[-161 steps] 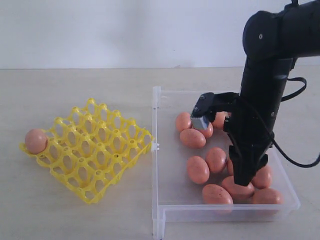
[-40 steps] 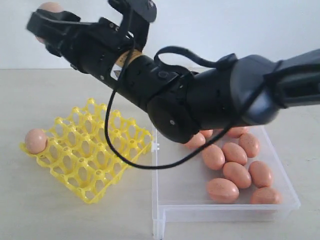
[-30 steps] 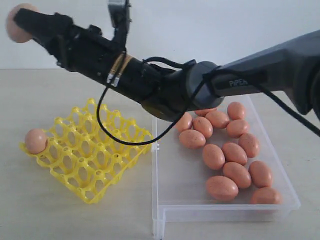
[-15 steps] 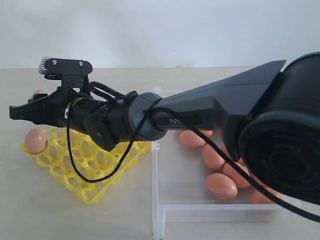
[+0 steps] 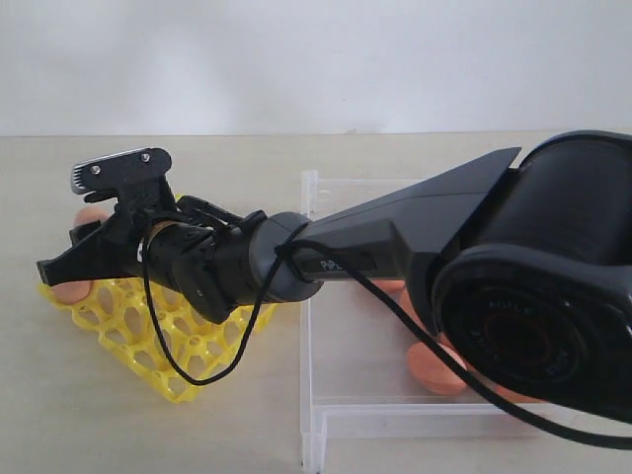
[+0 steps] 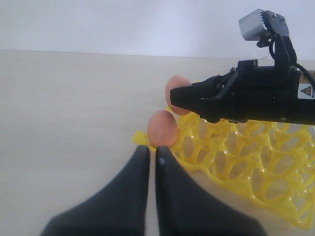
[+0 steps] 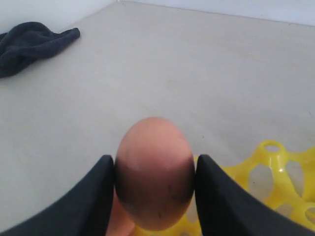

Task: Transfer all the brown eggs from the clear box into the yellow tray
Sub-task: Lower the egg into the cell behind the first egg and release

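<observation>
Brown egg (image 7: 154,172), a sliver from outside, fills the right wrist view, clamped between right jaws, long axis across their squeeze; left jaws together.

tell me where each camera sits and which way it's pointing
Exterior: off the arms, seemingly raised at the table front, facing the wall; tray left, box right; the right arm reaches across.
Left wrist: on the left arm, looking along the table at the tray corner and seated egg; its shut left gripper shows.
Right wrist: on the right arm, looking over the tray edge; right gripper clamps the held egg.
Shared: exterior and left wrist both show the right gripper by the seated egg.
</observation>
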